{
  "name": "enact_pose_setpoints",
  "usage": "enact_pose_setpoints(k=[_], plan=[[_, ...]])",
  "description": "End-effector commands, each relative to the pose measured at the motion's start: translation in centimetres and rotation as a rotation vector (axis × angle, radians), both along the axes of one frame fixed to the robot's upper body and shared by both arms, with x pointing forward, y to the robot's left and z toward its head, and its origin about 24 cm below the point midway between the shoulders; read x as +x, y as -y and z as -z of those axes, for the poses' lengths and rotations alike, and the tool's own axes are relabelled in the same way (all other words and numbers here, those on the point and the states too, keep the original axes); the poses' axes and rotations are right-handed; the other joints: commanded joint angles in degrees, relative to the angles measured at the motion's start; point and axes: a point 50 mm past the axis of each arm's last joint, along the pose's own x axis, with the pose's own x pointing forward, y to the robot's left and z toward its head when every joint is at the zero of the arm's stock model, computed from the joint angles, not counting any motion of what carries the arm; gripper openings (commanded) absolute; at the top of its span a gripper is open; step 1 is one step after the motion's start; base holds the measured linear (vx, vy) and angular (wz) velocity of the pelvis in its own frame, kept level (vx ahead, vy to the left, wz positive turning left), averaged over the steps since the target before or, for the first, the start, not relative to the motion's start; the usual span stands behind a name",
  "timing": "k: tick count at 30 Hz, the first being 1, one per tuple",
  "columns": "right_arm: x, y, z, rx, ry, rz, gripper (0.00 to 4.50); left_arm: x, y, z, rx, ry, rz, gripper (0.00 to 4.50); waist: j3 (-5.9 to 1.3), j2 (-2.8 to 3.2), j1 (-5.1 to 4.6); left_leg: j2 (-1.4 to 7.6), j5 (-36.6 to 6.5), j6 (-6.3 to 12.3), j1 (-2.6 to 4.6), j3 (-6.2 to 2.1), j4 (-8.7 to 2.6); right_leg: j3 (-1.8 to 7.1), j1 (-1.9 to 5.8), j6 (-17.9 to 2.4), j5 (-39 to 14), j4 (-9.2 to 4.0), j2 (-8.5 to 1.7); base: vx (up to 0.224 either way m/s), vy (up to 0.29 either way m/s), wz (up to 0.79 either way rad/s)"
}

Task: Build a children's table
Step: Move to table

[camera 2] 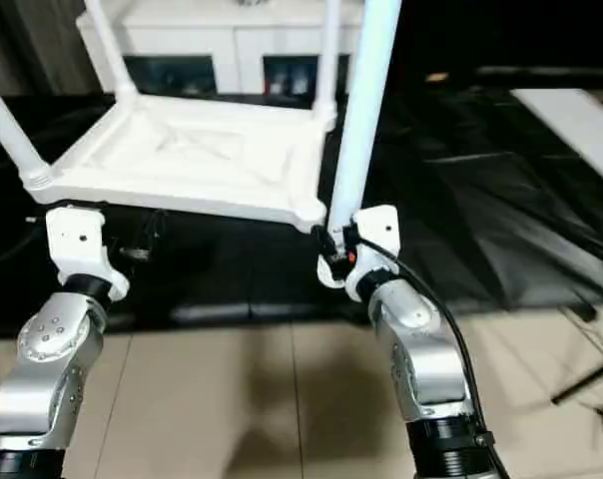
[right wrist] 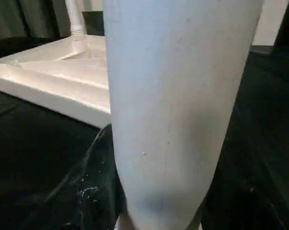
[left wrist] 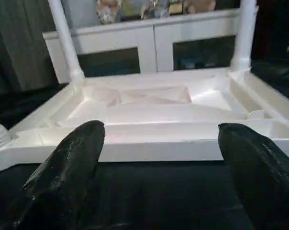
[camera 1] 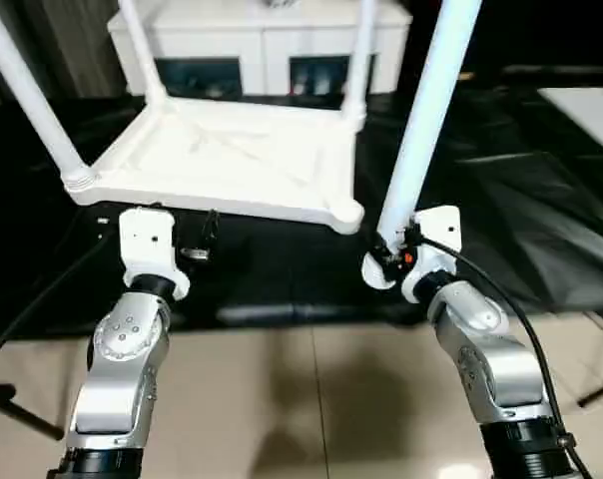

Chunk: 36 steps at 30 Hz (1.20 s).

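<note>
Two silver forearms w/ round jointed segments, black ribbed cuffs at the base. White boxy wrist blocks. Left gripper (left wrist: 154, 158): black, matte, rounded fingers (left wrist: 68, 167). Right gripper (camera 1: 386, 254): small orange mark by black fittings. Black cable loops along each arm; small dark screws on wrist joints.

No readable text, label, brand, number or sign appears on anything in these views.
</note>
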Motion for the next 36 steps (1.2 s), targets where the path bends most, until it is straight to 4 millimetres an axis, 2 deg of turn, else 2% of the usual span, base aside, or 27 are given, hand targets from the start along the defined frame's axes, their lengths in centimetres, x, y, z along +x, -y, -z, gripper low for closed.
enact_pose_setpoints(k=[1,2,3,4,5,6,8,9,10,11,12,15,16,18,19,20,21,24,25,26,27,29,31,33,34,35,36], plan=[[0.3,0.2,-0.9,0.008,0.055,0.011,1.84,-0.2,0.1,0.5,0.017,-0.017,0.021,4.23,-5.53,0.98,-2.33,5.11,29.3,29.84,12.26,-7.49,-1.32,-1.59,-8.06,-0.6,-0.7,3.96,2.88,0.161,-0.12,-0.2],[0.3,0.3,-1.0,0.013,0.061,0.017,1.84,-0.2,0.1,0.6,0.022,-0.019,0.026,4.23,-4.96,0.31,-2.46,7.58,31.7,33.04,12.15,-10.15,-2.29,0.09,-10.34,3.7,-6.2,5.92,0.42,0.161,-0.12,-0.2],[0.3,0.3,-1.0,0.013,0.061,0.017,1.84,-0.2,0.1,0.6,0.022,-0.019,0.026,4.23,-4.57,-1.77,-1.14,1.13,25.9,24.35,7.16,-6.88,-0.07,2.71,-6.41,2.5,0.2,2.21,-1.35,0.068,-0.19,-0.5],[0.3,0.5,-1.3,0.017,0.074,0.032,1.84,-0.2,0.2,0.6,0.017,-0.016,0.032,4.23,-3.98,-3.88,0.49,-4.48,16.5,18.9,0.65,-3.22,1.98,5.32,0.97,3.8,3.9,0.34,-1.03,0.097,-0.109,-0.11],[0.4,0.6,-1.4,0.017,0.078,0.035,1.84,-0.2,0.2,0.6,0.016,-0.017,0.033,4.23,-3.82,-4.79,3.37,-5.79,-3.0,12.94,-8.33,-1.0,9.84,13.34,9.71,-2.8,15.4,-2.34,-7.05,0.097,-0.109,-0.11],[0.4,0.7,-1.4,0.016,0.08,0.037,1.84,-0.2,0.3,0.6,0.015,-0.018,0.033,4.23,-3.19,-4.41,4.38,-3.7,-1.6,5.8,-9.9,-1.86,11.06,12.9,9.11,-7.4,35.8,-1.2,-6.17,0.201,0.029,0.36],[0.5,0.7,-1.5,0.016,0.086,0.038,1.84,-0.1,0.3,0.6,0.014,-0.02,0.034,4.23,-3.45,-3.22,4.62,-2.36,7.4,2.04,-10.65,-1.77,7.25,8.18,9.26,-8.6,45.7,-0.46,-2.63,0.111,0.058,0.18],[0.5,0.8,-1.7,0.02,0.094,0.038,1.84,-0.1,0.4,0.7,0.013,-0.022,0.037,4.23,-3.15,-0.44,4.35,-0.79,15.3,4.85,-8.93,-2.02,1.53,3.94,7.32,-4.6,33.2,-1.82,0.85,-0.108,0.05,-0.08],[0.5,0.8,-1.7,0.02,0.095,0.038,1.84,-0.1,0.4,0.7,0.013,-0.022,0.038,4.23,-3.42,1.96,3.87,0.8,16.5,6.5,-5.81,-2.72,-1.22,1.5,6.12,-2.5,22.8,-1.8,2.3,-0.135,0.074,-0.21],[0.6,0.8,-1.8,0.022,0.096,0.039,1.84,-0.1,0.4,0.7,0.014,-0.021,0.038,4.23,-3.58,5.36,0.36,5.53,7.0,14.56,0.55,-8.71,-2.42,-2.3,-0.65,-1.1,-0.6,6.96,5.73,-0.135,0.074,-0.21],[0.6,0.8,-1.8,0.026,0.095,0.039,1.84,-0.1,0.4,0.7,0.013,-0.021,0.038,4.23,-4.76,3.94,0.45,7.76,4.6,25.11,2.98,-11.98,-2.33,-1.07,-4.11,-0.6,-10.1,10.68,5.07,0.072,0.039,-0.26],[0.6,0.8,-1.7,0.03,0.094,0.037,1.84,-0.1,0.4,0.7,0.012,-0.019,0.037,4.23,-3.14,2.13,0.89,6.6,-8.2,21.43,1.06,-8.23,-4.13,0.76,-6.53,2.7,-0.3,11.22,3.86,0.136,0.029,-0.01],[0.6,0.8,-1.7,0.03,0.094,0.037,1.84,-0.1,0.4,0.7,0.012,-0.019,0.037,4.23,-2.51,1.39,0.92,6.74,-11.9,20.7,0.17,-7.38,-5.48,1.22,-6.2,2.0,1.8,10.78,3.48,0.095,-0.005,-0.03],[0.6,0.8,-1.7,0.031,0.094,0.036,1.84,-0.1,0.4,0.7,0.014,-0.019,0.037,4.23,-0.77,-0.79,1.78,4.46,-25.7,13.93,-1.72,-3.78,-7.43,3.07,-4.38,-1.3,3.5,3.97,1.82,0.073,-0.045,0.01],[0.6,0.8,-1.7,0.029,0.094,0.033,1.84,-0.1,0.4,0.6,0.016,-0.019,0.039,4.23,-0.74,-3.69,3.32,-1.28,-22.8,7.5,-0.68,1.06,1.77,8.43,-3.96,-0.1,-29.4,-5.85,-2.76,0.056,-0.111,0.06],[0.6,0.8,-1.7,0.029,0.094,0.033,1.84,-0.1,0.4,0.6,0.016,-0.019,0.039,4.23,-1.05,-4.25,3.58,-1.75,-6.5,5.74,-4.31,-0.07,9.9,11.98,0.46,-2.4,-50.2,-8.15,-7.26,0.056,-0.111,0.06],[0.6,0.7,-1.7,0.025,0.096,0.021,1.84,-0.1,0.4,0.7,0.02,-0.02,0.041,4.23,-1.38,-3.61,4.44,-2.06,-2.0,3.25,-7.35,-1.47,10.05,11.86,3.09,-2.7,-48.0,-6.24,-6.17,0.123,-0.084,-0.06],[0.5,0.4,-1.6,0.014,0.094,-0.015,1.84,-0.1,0.3,0.7,0.026,-0.022,0.044,4.23,-1.88,-2.51,4.64,-1.58,0.8,3.22,-6.56,-1.84,6.69,9.81,4.21,-12.7,-33.6,-6.27,-3.01,0.133,-0.021,0.08],[0.4,0.3,-1.6,0.014,0.095,-0.029,1.84,-0.1,0.3,0.6,0.028,-0.023,0.045,4.23,-1.74,-0.06,4.4,0.51,2.6,3.47,-4.56,-1.3,0.57,6.05,3.72,-15.3,-25.9,-6.3,0.06,0.154,0.06,0.19],[0.4,0.3,-1.6,0.011,0.095,-0.034,1.84,0.0,0.3,0.6,0.029,-0.023,0.045,4.23,-2.25,1.55,4.18,1.69,1.8,2.38,-2.21,-1.13,-1.58,3.96,2.84,-14.5,-22.7,-5.96,1.21,0.154,0.06,0.19],[0.4,0.3,-1.6,0.008,0.095,-0.036,1.84,0.0,0.3,0.6,0.029,-0.023,0.046,4.23,-2.67,3.01,1.48,6.24,-5.8,6.09,2.1,-6.4,-5.25,0.69,-0.89,-11.1,-13.7,-0.03,4.71,0.191,0.111,0.02],[0.3,0.4,-1.6,0.001,0.096,-0.042,1.84,0.0,0.3,0.6,0.029,-0.023,0.046,4.23,-4.22,3.07,-0.08,9.3,-10.8,14.38,8.03,-10.47,-4.85,-0.01,-7.18,-4.9,-5.6,7.38,3.74,0.222,0.112,0.0],[0.3,0.4,-1.7,-0.005,0.099,-0.059,1.84,0.1,0.4,0.6,0.029,-0.027,0.064,4.23,-3.56,2.24,0.01,7.98,3.7,24.61,7.13,-8.87,-4.02,0.41,-10.71,2.1,0.0,9.38,2.25,0.203,0.063,-0.01],[0.4,0.7,-1.9,-0.002,0.104,-0.083,1.84,0.1,1.1,0.6,-0.009,-0.019,0.148,4.23,-3.69,-0.03,-0.12,4.65,10.0,23.45,6.12,-5.89,-2.9,1.75,-11.08,-0.3,8.1,5.42,1.0,0.182,0.024,-0.04],[0.5,1.0,-2.1,0.009,0.103,-0.087,1.84,0.0,1.6,0.8,-0.016,-0.04,0.228,4.23,-3.45,-1.42,0.13,1.87,9.9,21.15,4.18,-3.86,-1.73,2.89,-9.14,-2.4,12.5,2.18,0.19,0.176,-0.04,0.08],[0.6,1.2,-2.3,0.016,0.103,-0.088,1.84,-0.1,1.8,0.9,-0.019,-0.053,0.272,4.23,-4.1,-4.94,1.99,-4.93,3.6,15.12,-1.7,-0.21,3.22,8.21,-1.92,-5.7,14.2,-2.0,-2.72,0.176,-0.04,0.08],[0.6,1.6,-2.5,0.037,0.099,-0.109,1.84,-0.6,2.5,1.0,-0.004,-0.068,0.416,4.23,-4.98,-4.35,3.33,-5.1,0.5,11.99,-4.03,-0.56,6.99,12.33,1.93,-12.6,19.2,-1.86,-7.55,0.191,-0.031,0.16]])
